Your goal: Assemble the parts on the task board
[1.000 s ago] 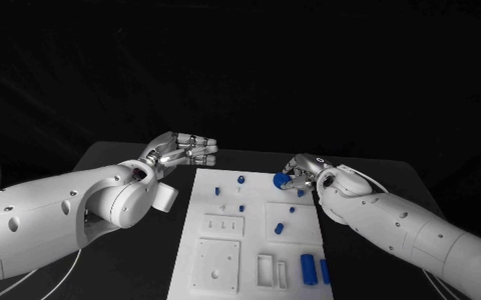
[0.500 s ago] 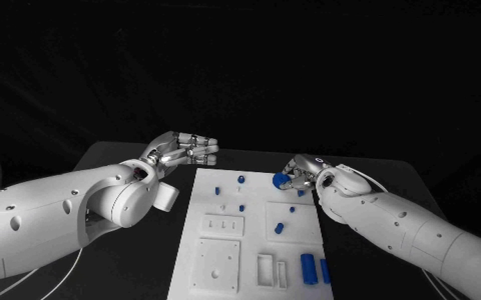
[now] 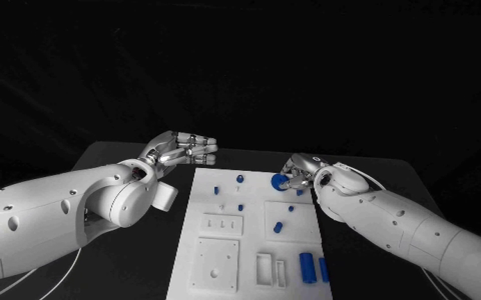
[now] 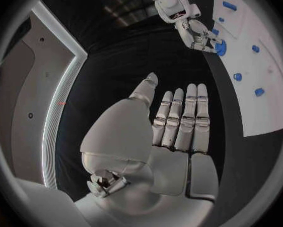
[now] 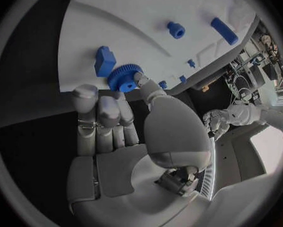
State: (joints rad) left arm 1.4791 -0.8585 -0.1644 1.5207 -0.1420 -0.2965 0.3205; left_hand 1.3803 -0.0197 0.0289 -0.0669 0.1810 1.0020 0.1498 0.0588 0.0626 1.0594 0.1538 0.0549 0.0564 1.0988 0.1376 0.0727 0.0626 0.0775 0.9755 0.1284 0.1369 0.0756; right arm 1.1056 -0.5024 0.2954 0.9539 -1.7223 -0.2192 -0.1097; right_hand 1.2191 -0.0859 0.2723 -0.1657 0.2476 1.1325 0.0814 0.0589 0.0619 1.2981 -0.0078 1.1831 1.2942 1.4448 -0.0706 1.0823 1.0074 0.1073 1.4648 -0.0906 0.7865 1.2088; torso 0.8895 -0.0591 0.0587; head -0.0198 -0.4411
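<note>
- Right hand point(image 3: 297, 175), in the head view, pinches a small blue gear point(image 3: 279, 180) at the far right corner of the white task board point(image 3: 206, 272); the thumb and a fingertip close on the gear, the other fingers lying beside it.
- Left hand point(image 3: 183, 147) hovers over the black table point(image 3: 120, 154) just off the board's far left corner, fingers nearly straight and holding nothing.
- Blue parts dot the board: small pegs point(image 3: 242, 177) at the far end, a short one point(image 3: 279, 228) mid-board, and two longer cylinders point(image 3: 308, 269) near the right front edge.
- From the left wrist view, the left hand point(image 4: 173, 121) shows flat, fingers straight and side by side, nothing between them; across the board the right hand point(image 4: 198, 33) has the gear point(image 4: 221, 47) at its fingertips.
- From the right wrist view, the right hand point(image 5: 116, 121) has a fingertip point(image 5: 139, 78) against the toothed rim of the gear point(image 5: 121, 77), which sits at the board's surface beside a blue block point(image 5: 104, 60); I cannot tell whether it rests on the board or is lifted.
- Judging by looks, the gear is light, stiff plastic; its teeth give grip, so the rim is the place to hold, from opposite sides, keeping it level. The smooth cylinders would likely roll and slip more.
</note>
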